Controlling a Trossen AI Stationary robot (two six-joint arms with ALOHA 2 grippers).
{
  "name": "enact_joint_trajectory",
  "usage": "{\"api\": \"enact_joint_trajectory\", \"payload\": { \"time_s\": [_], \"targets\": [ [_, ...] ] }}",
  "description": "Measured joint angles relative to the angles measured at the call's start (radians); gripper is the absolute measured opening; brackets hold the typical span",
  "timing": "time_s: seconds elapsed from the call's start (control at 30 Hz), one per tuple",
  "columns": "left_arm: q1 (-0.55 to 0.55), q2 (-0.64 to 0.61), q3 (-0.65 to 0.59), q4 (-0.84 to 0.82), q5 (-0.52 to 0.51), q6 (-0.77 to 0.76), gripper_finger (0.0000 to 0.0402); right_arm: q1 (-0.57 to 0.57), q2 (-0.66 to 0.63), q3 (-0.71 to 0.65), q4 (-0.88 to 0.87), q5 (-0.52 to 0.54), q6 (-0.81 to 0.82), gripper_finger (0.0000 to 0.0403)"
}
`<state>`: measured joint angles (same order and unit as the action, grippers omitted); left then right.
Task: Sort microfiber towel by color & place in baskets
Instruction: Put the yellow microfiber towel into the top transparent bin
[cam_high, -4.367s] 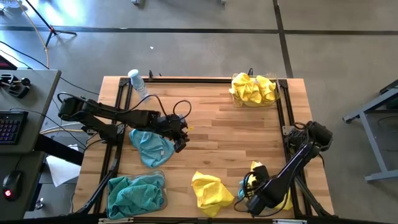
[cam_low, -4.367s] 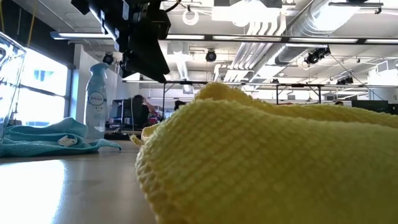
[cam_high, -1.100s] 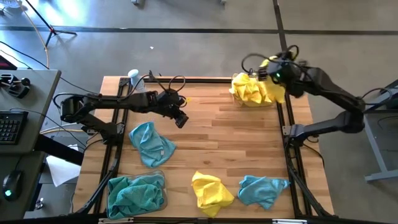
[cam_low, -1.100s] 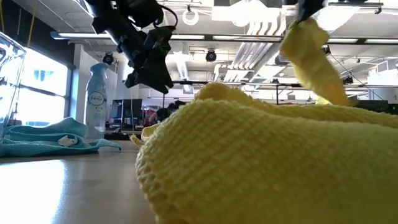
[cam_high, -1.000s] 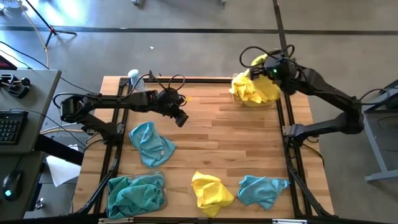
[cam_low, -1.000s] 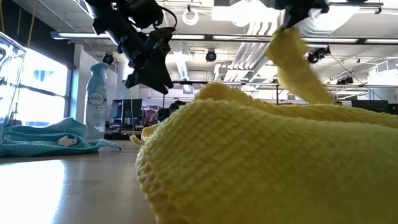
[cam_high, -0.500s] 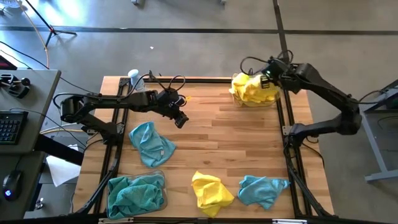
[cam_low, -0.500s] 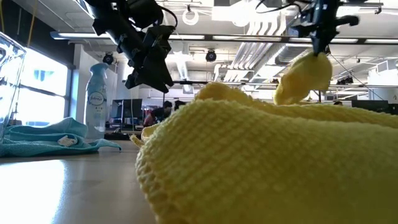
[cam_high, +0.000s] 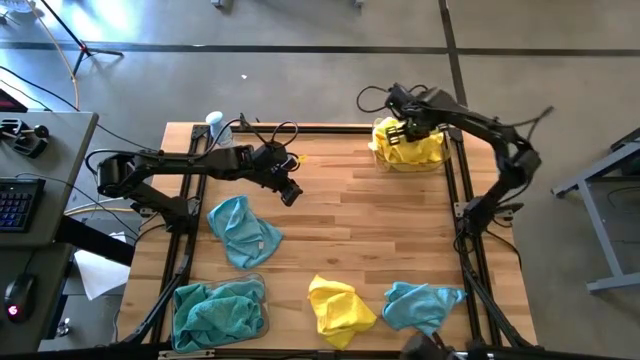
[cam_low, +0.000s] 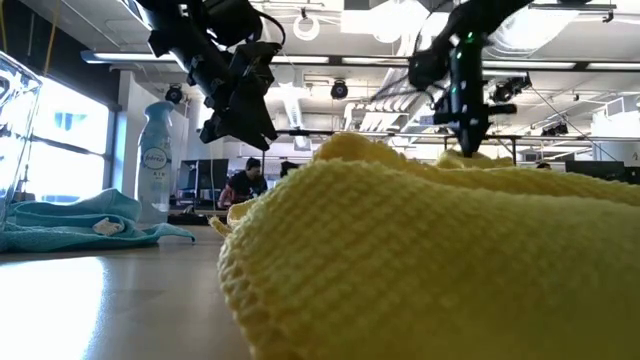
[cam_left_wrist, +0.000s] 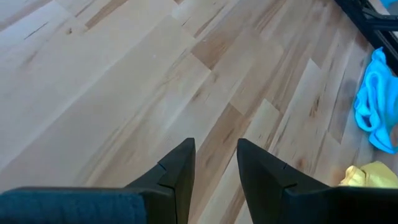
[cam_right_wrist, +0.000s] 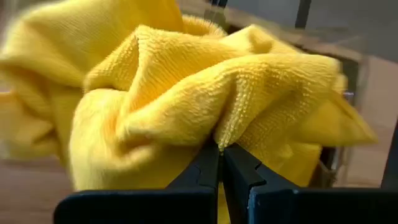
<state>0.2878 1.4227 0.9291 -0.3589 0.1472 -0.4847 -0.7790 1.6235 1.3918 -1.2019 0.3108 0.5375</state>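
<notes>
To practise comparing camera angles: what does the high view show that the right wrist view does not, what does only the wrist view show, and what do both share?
Only the high view shows the whole table, the left gripper held open and empty above bare wood, the loose blue towels, the loose yellow towel near the front edge, and the basket of blue towels. Only the right wrist view shows the right gripper's fingers pinched shut on a yellow fold. Both show the yellow towels piled in the far basket.

Open-plan lab (exposed ceiling ducts (cam_low: 430, 40), concrete floor (cam_high: 300, 85)).
</notes>
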Motion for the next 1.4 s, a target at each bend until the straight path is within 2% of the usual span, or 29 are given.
{"api": "enact_joint_trajectory", "payload": {
  "time_s": [0.27,0.37,0.53,0.73,1.03,1.2,1.4],
  "targets": [
    [0.004,0.0,0.0,-0.046,-0.001,0.007,0.0108,-0.039,0.137,-0.02,0.054,-0.034,0.031,0.0],
    [0.013,0.0,0.0,-0.045,-0.001,0.007,0.0108,-0.057,0.126,-0.12,0.182,-0.111,0.068,0.0],
    [0.026,0.0,0.0,-0.044,-0.002,0.008,0.0108,-0.08,0.098,-0.296,0.37,-0.121,0.092,0.0001],
    [0.041,0.0,0.0,-0.042,0.002,0.006,0.0108,-0.123,0.094,-0.39,0.548,-0.191,0.117,0.0027],
    [0.047,0.0,0.0,-0.041,0.056,0.0,0.0108,-0.138,0.095,-0.363,0.48,-0.208,0.103,0.0087],
    [0.047,0.0,0.0,-0.041,0.056,0.0,0.0108,-0.136,0.027,-0.316,0.387,-0.208,0.086,0.0092],
    [0.047,0.0,0.0,-0.04,0.057,0.0,0.0108,-0.135,-0.109,-0.252,0.246,-0.13,0.086,0.0093]
  ]
}}
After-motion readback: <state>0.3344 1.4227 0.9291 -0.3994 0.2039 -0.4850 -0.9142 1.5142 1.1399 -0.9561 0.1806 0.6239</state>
